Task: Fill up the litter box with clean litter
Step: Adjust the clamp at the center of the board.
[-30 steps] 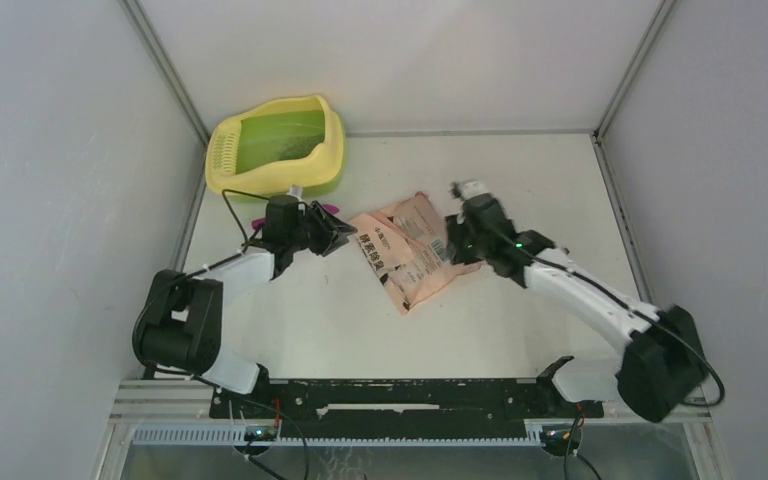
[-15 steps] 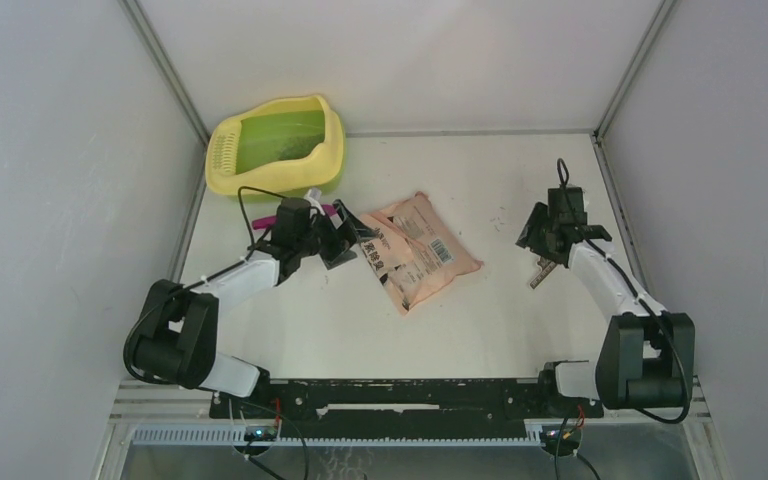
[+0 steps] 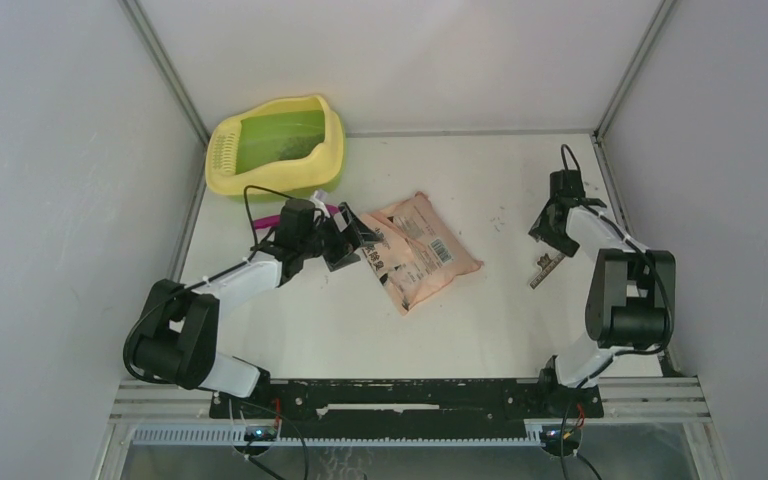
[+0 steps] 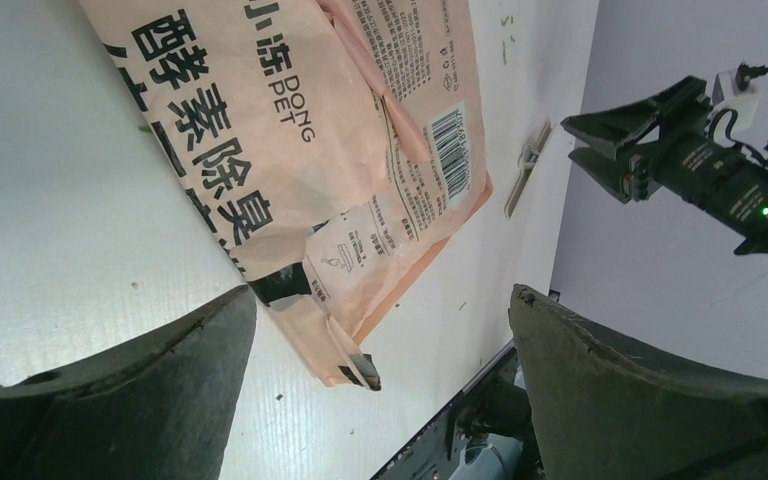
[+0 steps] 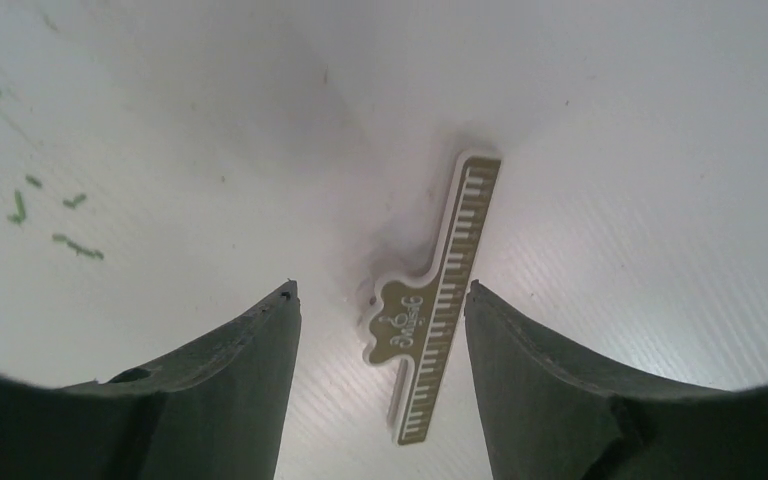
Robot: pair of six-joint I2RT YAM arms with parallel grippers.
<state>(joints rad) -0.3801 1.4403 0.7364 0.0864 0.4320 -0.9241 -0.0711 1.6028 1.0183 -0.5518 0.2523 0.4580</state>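
My left claw (image 4: 382, 292) gapes wide beside the flat pink-orange printed bag (image 4: 260, 150), my right claw (image 5: 381, 287) is parted and empty, and I reckon picking up the small strip with my right claw comes next.

Right tool (image 3: 557, 232) off the bag (image 3: 420, 250), now spread above a small strip (image 5: 445, 300); left tool (image 3: 353, 240) newly spread.

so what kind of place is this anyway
Likely a robot test cell, not a home: bare pale walls box in the table, with the litter box and pink bag as props.
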